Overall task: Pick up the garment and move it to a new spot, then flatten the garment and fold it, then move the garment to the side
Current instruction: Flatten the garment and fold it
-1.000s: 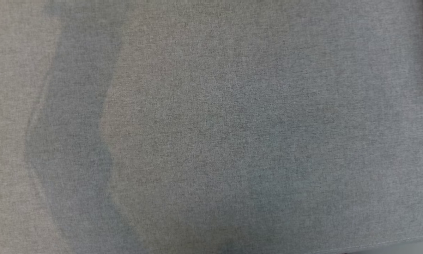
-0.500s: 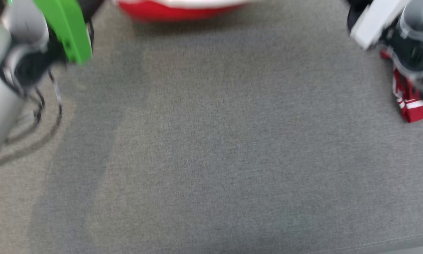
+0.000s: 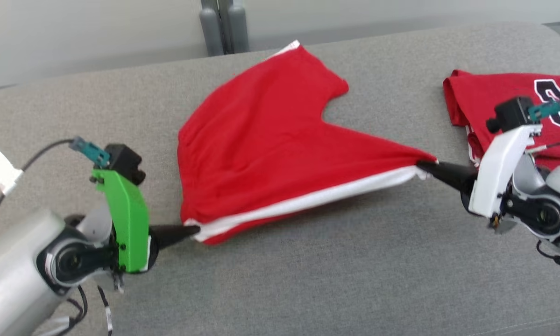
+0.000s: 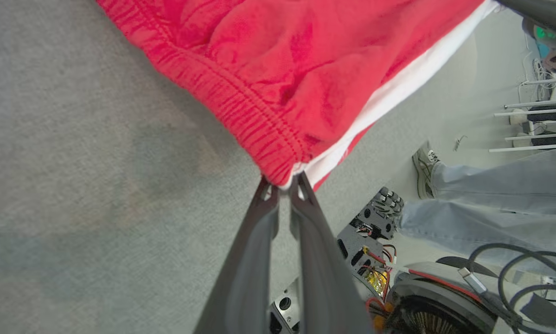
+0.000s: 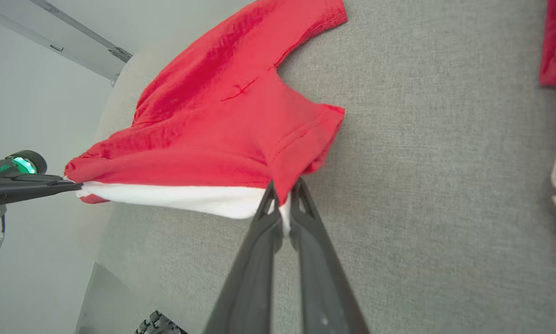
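The garment (image 3: pixel 261 140) is a pair of red shorts with a white side stripe, stretched across the grey cushion (image 3: pixel 308 280) between both grippers. My left gripper (image 3: pixel 193 229) is shut on the waistband corner at the near left, its tips (image 4: pixel 282 185) pinching the gathered elastic edge of the garment (image 4: pixel 305 55). My right gripper (image 3: pixel 422 164) is shut on the leg's corner at the right, its tips (image 5: pixel 284 197) clamped on the white stripe of the garment (image 5: pixel 213 139). The held edge is taut and slightly lifted. The far part lies on the cushion.
A second red garment (image 3: pixel 504 98) with dark numbers lies at the far right, behind my right arm. Grey posts (image 3: pixel 223 23) stand beyond the cushion's back edge. In the left wrist view a person's shoe (image 4: pixel 426 162) and jeans-clad legs stand beside my base.
The head camera has swung up from bare grey cushion, so the garment and both grippers are now in its view. My grippers have carried the garment across the cushion and lowered it.
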Robot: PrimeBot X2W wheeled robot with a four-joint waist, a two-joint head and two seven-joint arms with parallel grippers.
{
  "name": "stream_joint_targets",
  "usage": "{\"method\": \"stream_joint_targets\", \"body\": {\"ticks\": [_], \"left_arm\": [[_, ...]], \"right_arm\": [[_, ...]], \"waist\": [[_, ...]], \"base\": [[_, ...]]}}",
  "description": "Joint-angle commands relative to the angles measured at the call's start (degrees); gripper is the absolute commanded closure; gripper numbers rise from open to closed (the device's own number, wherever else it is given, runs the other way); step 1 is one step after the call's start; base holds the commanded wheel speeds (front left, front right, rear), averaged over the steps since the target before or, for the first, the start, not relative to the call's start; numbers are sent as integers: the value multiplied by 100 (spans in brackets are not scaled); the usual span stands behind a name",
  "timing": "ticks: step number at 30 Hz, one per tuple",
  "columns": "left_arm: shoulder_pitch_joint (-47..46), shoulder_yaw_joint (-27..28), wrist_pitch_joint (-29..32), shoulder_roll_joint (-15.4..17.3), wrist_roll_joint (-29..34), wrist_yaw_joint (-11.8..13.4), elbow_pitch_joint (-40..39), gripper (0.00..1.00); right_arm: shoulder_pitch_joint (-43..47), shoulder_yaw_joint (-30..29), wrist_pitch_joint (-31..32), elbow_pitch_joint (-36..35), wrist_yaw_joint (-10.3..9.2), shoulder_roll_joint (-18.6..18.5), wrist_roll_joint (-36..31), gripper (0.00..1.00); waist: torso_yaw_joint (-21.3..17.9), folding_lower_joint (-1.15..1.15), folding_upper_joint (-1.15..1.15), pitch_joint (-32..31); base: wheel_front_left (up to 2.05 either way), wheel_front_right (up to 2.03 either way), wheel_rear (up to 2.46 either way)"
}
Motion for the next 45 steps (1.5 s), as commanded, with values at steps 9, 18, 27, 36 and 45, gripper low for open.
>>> {"method": "stream_joint_targets", "body": {"ticks": [9, 18, 27, 36, 45], "left_arm": [[867, -273, 241, 757, -463, 367, -1371, 100], [640, -272, 635, 915, -619, 679, -1783, 100], [-318, 164, 1444, 586, -1192, 890, -1193, 100], [-1046, 482, 1691, 200, -1290, 880, -607, 100], [-1324, 700, 1635, -21, -1316, 719, -152, 100]], "right_arm": [[829, 192, 373, -1171, 3, -972, 213, 100], [517, 169, 498, -1382, 2, -1231, 139, 100], [-728, -11, 1456, -467, 0, -751, 320, 100], [-1964, -81, 2159, 747, -1, -84, 354, 100], [-2912, 12, 2597, 2009, -1, 664, 208, 100]], "waist": [[51, 1, 0, -592], [183, 1, 0, -243], [489, 1, 0, 574], [851, 1, 0, 1237], [1202, 1, 0, 1773]], "base": [[0, 0, 0], [0, 0, 0], [0, 0, 0], [0, 0, 0], [0, 0, 0]]}}
